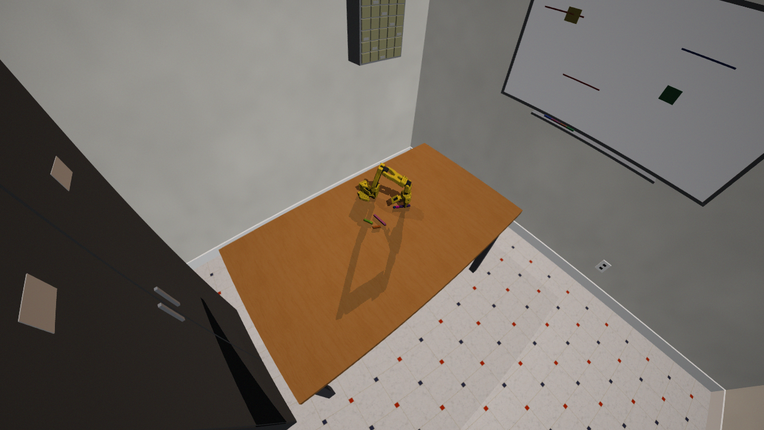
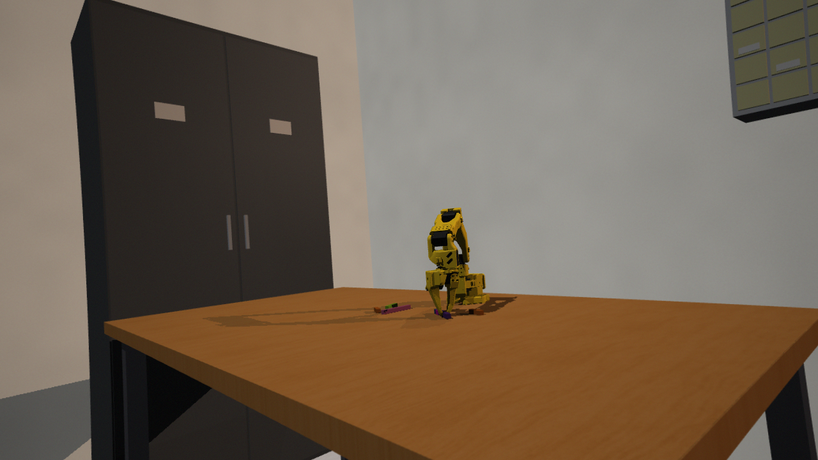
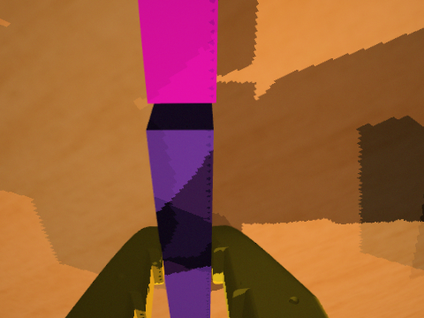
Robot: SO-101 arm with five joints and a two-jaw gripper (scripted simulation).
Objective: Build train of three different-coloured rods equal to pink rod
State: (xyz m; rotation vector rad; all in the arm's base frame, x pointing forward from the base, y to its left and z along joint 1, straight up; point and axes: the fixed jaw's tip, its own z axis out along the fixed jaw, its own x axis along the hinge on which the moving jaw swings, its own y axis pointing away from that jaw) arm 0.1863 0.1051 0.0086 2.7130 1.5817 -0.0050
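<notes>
My gripper (image 3: 187,277) (image 1: 401,203) (image 2: 445,309) is shut on the purple rod (image 3: 183,183) (image 2: 443,314), low at the table top in front of the arm's base. The rod points straight ahead out of the fingers. A magenta rod (image 3: 179,30) (image 1: 397,206) lies flat just beyond its far end, in line with it, with only a thin dark strip between the two. The long pink rod (image 1: 379,219) (image 2: 397,309) lies flat a little way off. A green rod (image 1: 367,220) (image 2: 390,306) lies next to it.
A short orange rod (image 1: 376,226) (image 2: 377,309) lies by the pink and green rods. A small reddish-brown rod (image 1: 390,202) (image 2: 477,312) lies near the arm's base (image 1: 365,190). The brown table (image 1: 320,278) stands in a corner between two walls.
</notes>
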